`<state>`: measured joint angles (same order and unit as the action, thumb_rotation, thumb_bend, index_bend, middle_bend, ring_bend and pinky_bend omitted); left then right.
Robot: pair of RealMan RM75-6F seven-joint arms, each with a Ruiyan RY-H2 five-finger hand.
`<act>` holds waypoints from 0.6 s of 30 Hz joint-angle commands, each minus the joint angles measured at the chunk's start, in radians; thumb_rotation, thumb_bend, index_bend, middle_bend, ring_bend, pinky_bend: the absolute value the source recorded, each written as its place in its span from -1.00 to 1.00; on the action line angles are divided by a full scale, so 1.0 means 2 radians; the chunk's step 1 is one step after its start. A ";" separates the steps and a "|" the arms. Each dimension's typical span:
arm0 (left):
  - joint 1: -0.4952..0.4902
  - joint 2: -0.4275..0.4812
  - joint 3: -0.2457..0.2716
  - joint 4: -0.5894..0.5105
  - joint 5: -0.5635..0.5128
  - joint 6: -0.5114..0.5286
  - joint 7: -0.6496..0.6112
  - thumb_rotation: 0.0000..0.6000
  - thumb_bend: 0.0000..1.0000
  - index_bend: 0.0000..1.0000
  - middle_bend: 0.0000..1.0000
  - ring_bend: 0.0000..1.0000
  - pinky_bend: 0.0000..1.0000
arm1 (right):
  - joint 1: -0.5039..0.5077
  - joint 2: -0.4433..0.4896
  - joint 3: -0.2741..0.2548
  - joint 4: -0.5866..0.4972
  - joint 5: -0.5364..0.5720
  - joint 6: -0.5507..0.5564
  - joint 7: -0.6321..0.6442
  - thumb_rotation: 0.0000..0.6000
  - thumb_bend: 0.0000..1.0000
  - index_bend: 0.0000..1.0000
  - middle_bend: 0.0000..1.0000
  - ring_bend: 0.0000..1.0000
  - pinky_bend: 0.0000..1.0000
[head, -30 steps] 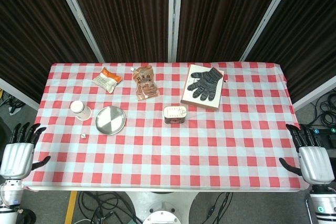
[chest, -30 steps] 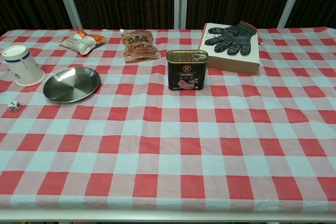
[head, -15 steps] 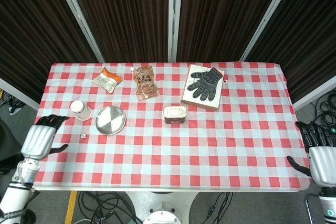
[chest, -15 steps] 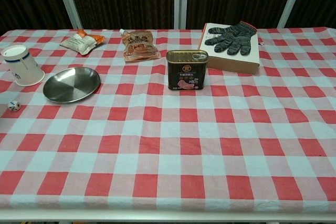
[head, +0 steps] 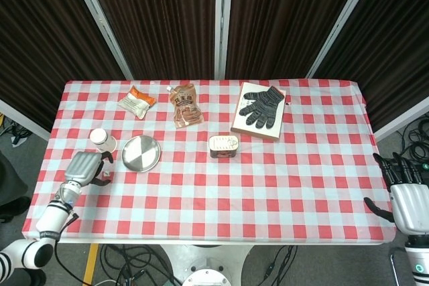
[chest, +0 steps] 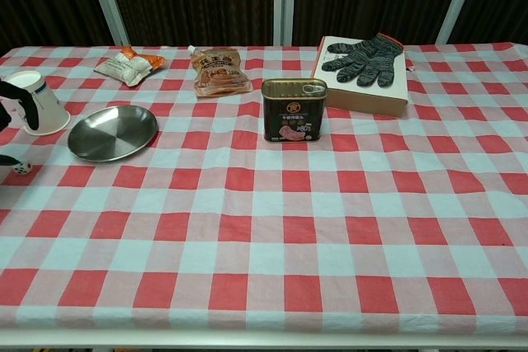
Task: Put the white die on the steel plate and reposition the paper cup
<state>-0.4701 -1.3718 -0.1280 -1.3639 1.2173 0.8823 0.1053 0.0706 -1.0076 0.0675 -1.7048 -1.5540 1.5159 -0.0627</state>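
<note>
Moved since the earlier frame: left hand (head: 85, 167), from off the bench's left edge to over the cloth, just beside the white die; right hand (head: 409, 202) little changed, off the right edge.

Bench (head: 301, 185): one, red-and-white checked cloth; dark curtain panels behind.
Box (head: 257, 122) with grey glove (head: 262, 105): one each, far side.
Steel plate (head: 140, 153): one, near left edge.
Snack packets: two, far side.
Tin can (head: 223, 145): one, centre.
Paper cup (head: 101, 139): one, upside down, beside the plate.
White die (chest: 22, 167): one, on the cloth, off the plate.
Left fingers: curled downward, holding nothing. Right fingers: apart, empty.
</note>
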 commanded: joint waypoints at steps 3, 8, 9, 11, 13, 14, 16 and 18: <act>-0.008 -0.026 0.005 0.041 -0.027 -0.015 0.010 1.00 -0.56 -0.14 0.72 0.74 0.99 | 0.002 0.000 0.000 -0.001 0.004 -0.004 0.000 1.00 -0.83 -0.92 -0.59 -1.00 -0.81; -0.009 -0.034 0.011 0.054 -0.036 -0.027 0.002 1.00 -0.52 -0.14 0.72 0.75 0.99 | 0.002 -0.002 0.001 0.000 0.008 -0.007 0.000 1.00 -0.82 -0.92 -0.59 -1.00 -0.81; -0.009 -0.035 0.012 0.055 -0.036 -0.028 0.000 1.00 -0.51 -0.14 0.72 0.75 0.99 | 0.003 -0.002 0.000 0.001 0.008 -0.008 0.000 1.00 -0.82 -0.92 -0.59 -1.00 -0.81; -0.011 -0.036 0.013 0.058 -0.036 -0.030 -0.003 1.00 -0.50 -0.13 0.72 0.75 0.99 | 0.004 -0.002 0.001 0.001 0.009 -0.010 0.000 1.00 -0.82 -0.92 -0.59 -1.00 -0.81; -0.013 -0.039 0.013 0.064 -0.038 -0.033 -0.002 1.00 -0.49 -0.13 0.72 0.75 0.99 | 0.005 -0.003 0.001 0.001 0.009 -0.011 0.000 1.00 -0.82 -0.92 -0.59 -1.00 -0.81; -0.014 -0.041 0.013 0.067 -0.040 -0.035 -0.002 1.00 -0.48 -0.11 0.72 0.75 0.99 | 0.005 -0.002 0.001 0.001 0.010 -0.012 0.000 1.00 -0.82 -0.92 -0.59 -1.00 -0.81; -0.016 -0.046 0.013 0.076 -0.044 -0.036 0.002 1.00 -0.47 -0.09 0.72 0.75 0.99 | 0.005 -0.002 0.001 0.001 0.011 -0.012 0.001 1.00 -0.82 -0.92 -0.58 -1.00 -0.81; -0.017 -0.048 0.014 0.081 -0.049 -0.037 0.007 1.00 -0.45 -0.09 0.72 0.75 0.99 | 0.004 -0.003 0.001 0.002 0.012 -0.012 0.002 1.00 -0.83 -0.92 -0.58 -1.00 -0.81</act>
<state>-0.5012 -1.4645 -0.1008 -1.2058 1.1238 0.8099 0.1146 0.0797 -1.0126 0.0697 -1.7008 -1.5295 1.4922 -0.0596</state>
